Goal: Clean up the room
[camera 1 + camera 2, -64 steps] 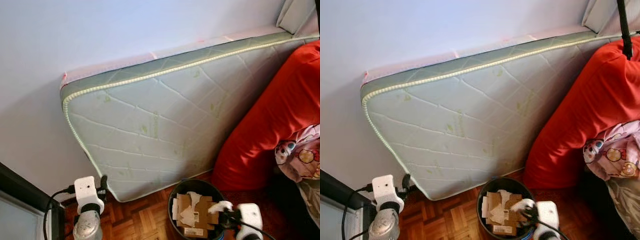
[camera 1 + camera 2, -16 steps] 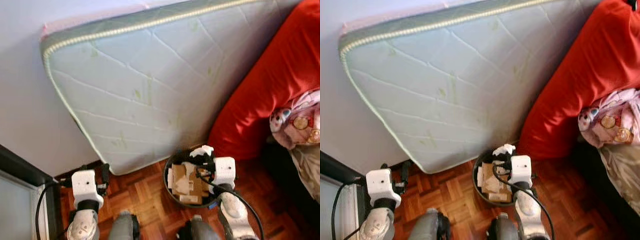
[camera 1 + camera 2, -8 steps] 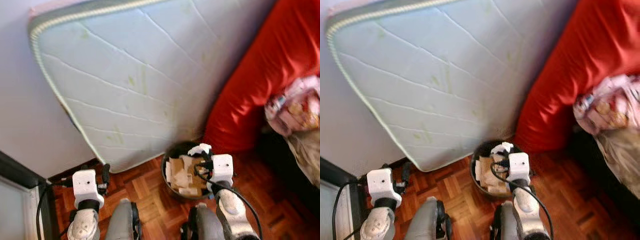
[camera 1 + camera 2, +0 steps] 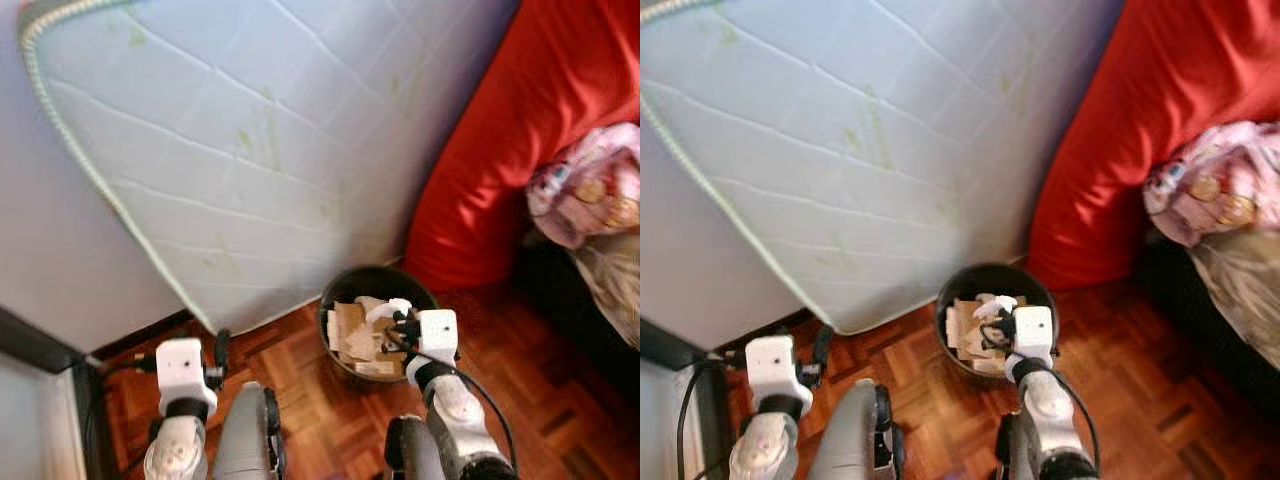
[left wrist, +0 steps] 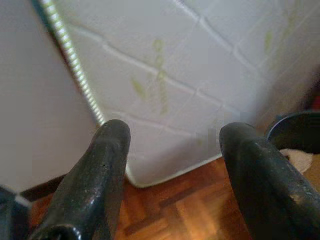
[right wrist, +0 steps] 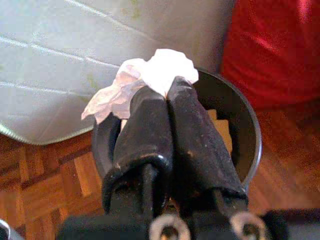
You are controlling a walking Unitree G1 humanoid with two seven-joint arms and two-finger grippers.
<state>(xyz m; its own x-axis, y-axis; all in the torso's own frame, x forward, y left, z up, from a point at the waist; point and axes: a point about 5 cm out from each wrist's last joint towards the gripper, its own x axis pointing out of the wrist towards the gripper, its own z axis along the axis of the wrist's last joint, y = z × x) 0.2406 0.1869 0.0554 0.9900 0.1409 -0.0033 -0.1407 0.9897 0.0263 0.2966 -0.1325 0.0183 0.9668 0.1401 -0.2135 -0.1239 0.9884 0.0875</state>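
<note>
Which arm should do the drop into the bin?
Right, likely. The right gripper is shut on the crumpled white tissue and sits over the black bin. The left gripper is open, holds nothing, and is off to the side by the mattress.

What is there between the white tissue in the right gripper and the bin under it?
Nothing: the tissue hangs over the open bin, as the right wrist view shows.

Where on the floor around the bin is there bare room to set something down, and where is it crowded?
Bare parquet floor lies right of the black bin, in front of the red cushion. Another bare strip sits between bin and left gripper, below the leaning mattress. The bin is crowded with cardboard; the right gripper holds a crumpled tissue above it.
</note>
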